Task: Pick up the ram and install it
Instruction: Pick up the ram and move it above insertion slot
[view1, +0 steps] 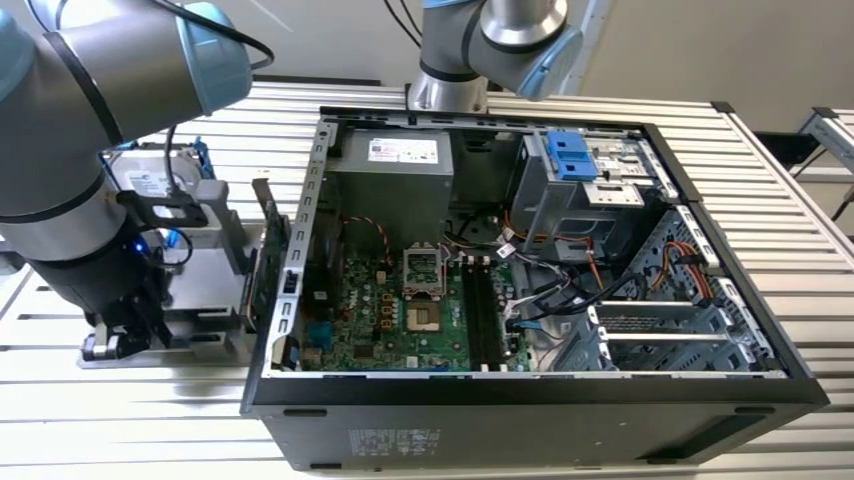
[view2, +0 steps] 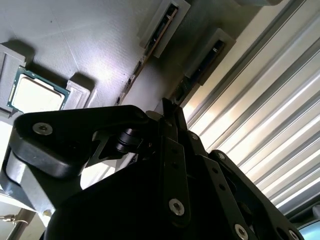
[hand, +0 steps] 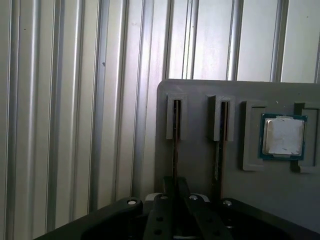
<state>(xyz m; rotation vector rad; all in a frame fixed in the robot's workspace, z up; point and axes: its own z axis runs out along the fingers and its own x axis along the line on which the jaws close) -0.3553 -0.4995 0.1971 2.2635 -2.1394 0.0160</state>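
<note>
From my remote seat this reads as a robotics lab bench set up for computer assembly. The table (view1: 801, 200) I work over is ribbed aluminium profile. An open computer case (view1: 534, 395) lies on it with its motherboard (view1: 387, 310) exposed. Beside the case, a grey fixture (hand: 195, 165) keeps loose parts in shaped pockets: the ram (hand: 175, 150) stands on edge in a slot and a processor (hand: 283, 136) sits in a recess. My industrial arm (view1: 67, 180), with grey and blue joints, leans over the fixture.

Ram (hand: 175, 155) upright in slotted holder (hand: 200, 167), second stick (hand: 218, 160) just beside (narrow gap), ribbed table (hand: 75, 125) open alongside
</note>
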